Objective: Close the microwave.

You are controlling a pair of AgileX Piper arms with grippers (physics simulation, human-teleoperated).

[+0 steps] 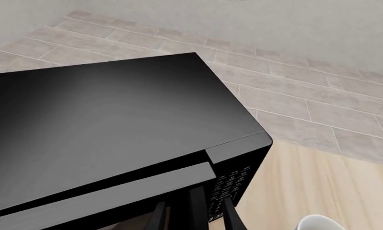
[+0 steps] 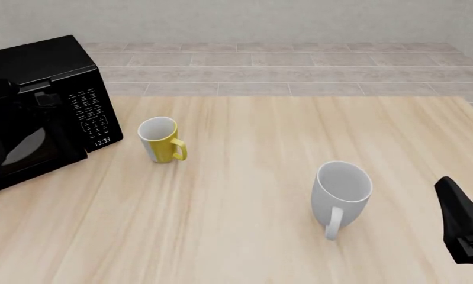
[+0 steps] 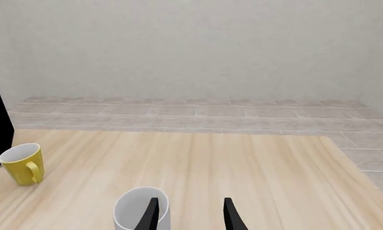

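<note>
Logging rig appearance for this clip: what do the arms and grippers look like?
All visible parts are plain black. Each wrist view shows two slim, tapering black fingers: left gripper, right gripper. In the front view, the right arm is a dark angular wedge at the edge. No cables or markings visible.

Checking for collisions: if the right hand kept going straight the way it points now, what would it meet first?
Probably the white mug, just ahead of the right hand and slightly off its line. Depth is unclear; beyond it, only bare table shows.
</note>
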